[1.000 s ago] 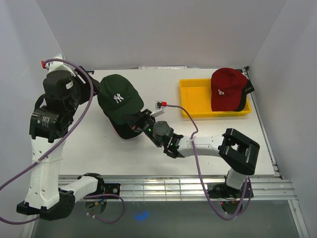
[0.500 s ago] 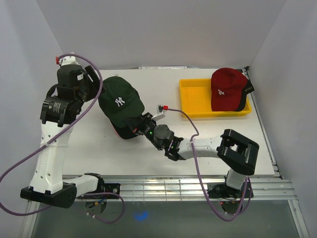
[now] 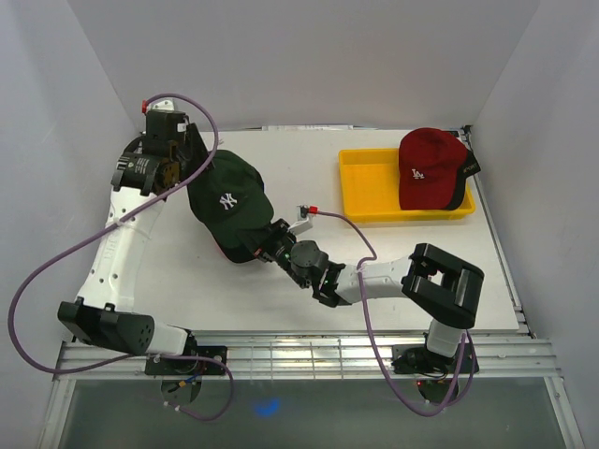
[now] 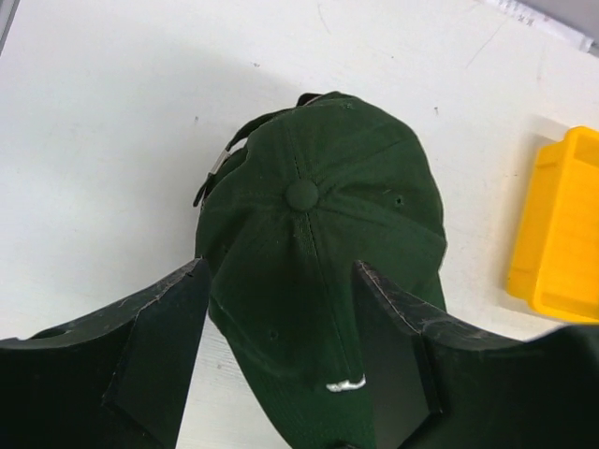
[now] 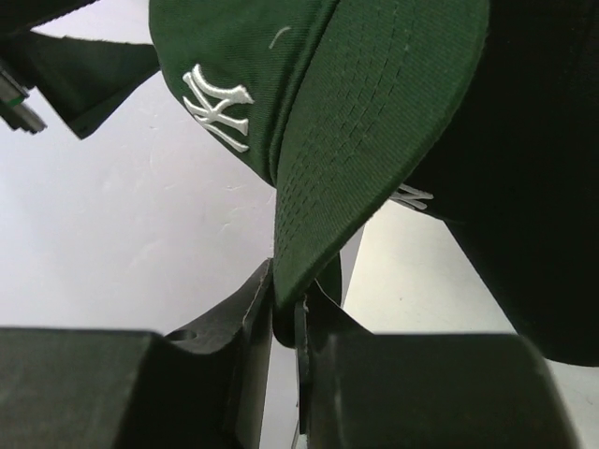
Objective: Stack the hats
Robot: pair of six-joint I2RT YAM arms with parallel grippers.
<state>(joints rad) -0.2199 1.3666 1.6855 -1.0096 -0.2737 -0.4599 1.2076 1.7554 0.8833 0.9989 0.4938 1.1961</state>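
Top external view: the bench [image 3: 393, 271] carries a yellow tray [image 3: 367, 184] at the far right, and a red LA cap [image 3: 426, 168] sits in it, well apart from my work. Over on the left hangs the green NY cap [image 3: 227, 192], held up by my right claw above a dark cap [image 3: 232, 253] whose edge peeks out beneath it on the near side.

The green cap's long axis runs from its crown, far and left, down to its brim [image 5: 374, 140], near and right. The brim therefore points straight at my right claw [image 3: 265, 239], and that arm is the nearer one. On the right wrist camera, that claw [image 5: 285, 313] is clamped on the brim's front edge, with the edge pinched between the two fingers.

My left claw [image 3: 192, 166] hangs over the opposite end. In the left wrist view its fingers [image 4: 159, 365] stand wide apart on either side of the crown, holding nothing, and I cannot tell whether they touch the fabric.

I judge the next move is to seat the green cap squarely on the dark cap by guiding it along that brim-to-crown line.
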